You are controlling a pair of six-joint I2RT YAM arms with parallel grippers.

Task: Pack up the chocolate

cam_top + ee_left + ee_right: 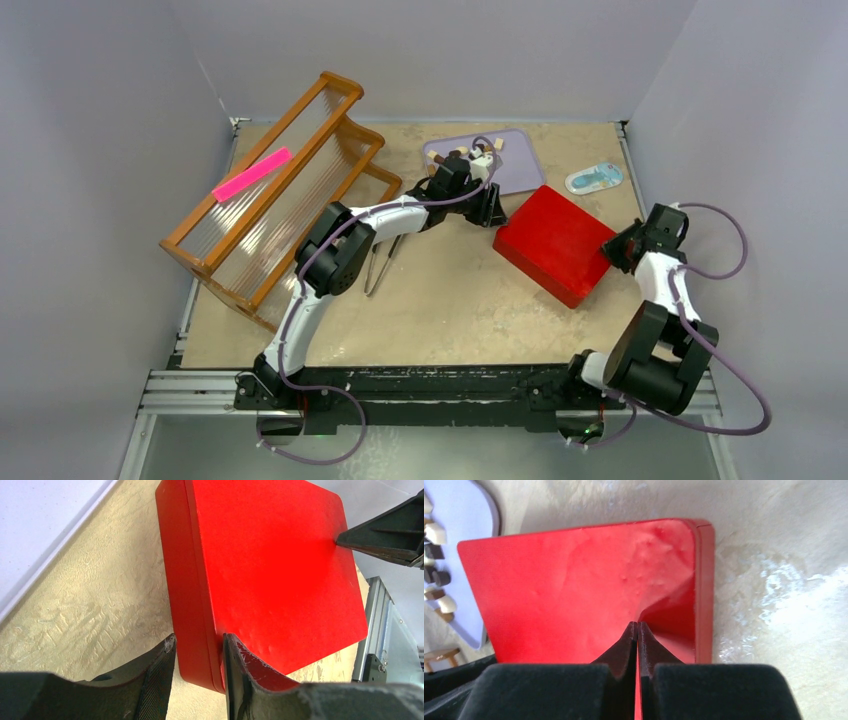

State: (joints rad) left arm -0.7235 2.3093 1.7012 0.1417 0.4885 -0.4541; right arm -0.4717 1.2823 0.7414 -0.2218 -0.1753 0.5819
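Where the overhead camera looks down, the left gripper (493,210) meets the left-hand edge of the red box (555,245), and the right gripper (612,250) meets the box's opposite corner. The chocolate (480,152) lies on a lilac tray (520,165) just behind the left gripper's wrist, outside the closed box.

From the left wrist, the jaws are part open at the box's edge: one finger is against the side wall, the other is over the bare table. Ahead and to the right, the right gripper's dark tip touches the far side of the top. Bare table (90,605) lies left of the fingers.

From the right wrist, both fingers are pressed fully together, tips on the box's top near its right edge. Far to their left, cream and brown pieces sit on the tray.
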